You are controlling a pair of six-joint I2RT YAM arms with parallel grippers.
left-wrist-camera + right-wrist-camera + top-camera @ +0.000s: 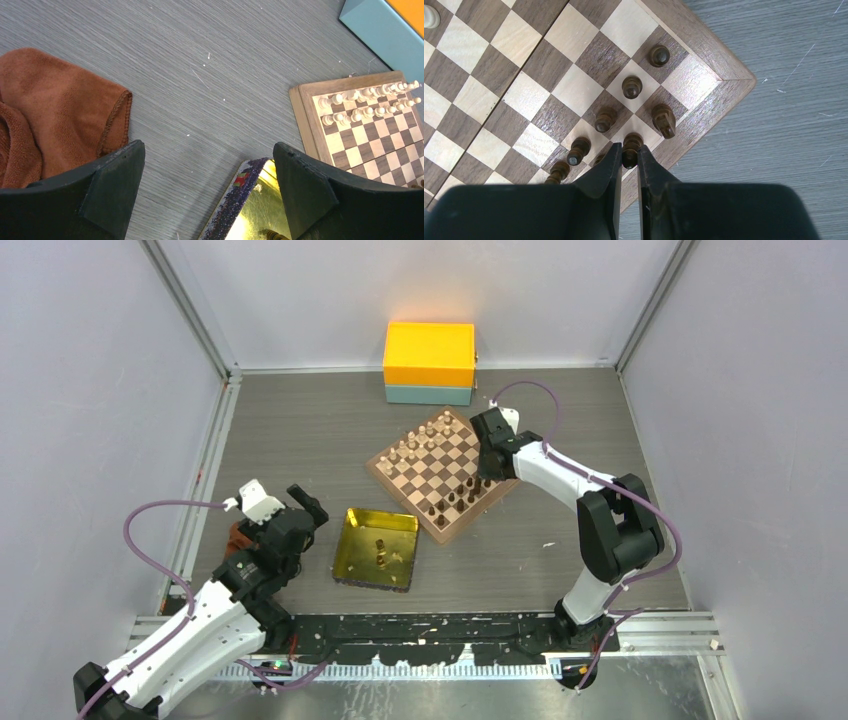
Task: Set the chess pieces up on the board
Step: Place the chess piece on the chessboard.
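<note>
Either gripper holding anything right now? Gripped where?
Right gripper pinches a dark chess piece by its sides, near the board edge; one end pokes past the fingertips. Left gripper is open, holding nothing.

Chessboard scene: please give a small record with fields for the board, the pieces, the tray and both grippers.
board: on the table, turned diagonally
pale pieces: two rows along its far-left side
dark pieces: partly set along the opposite side
tray: gold, beside the board, some pieces inside
left gripper: open, above the table near the tray
right gripper: shut on a dark piece at the board's edge
</note>
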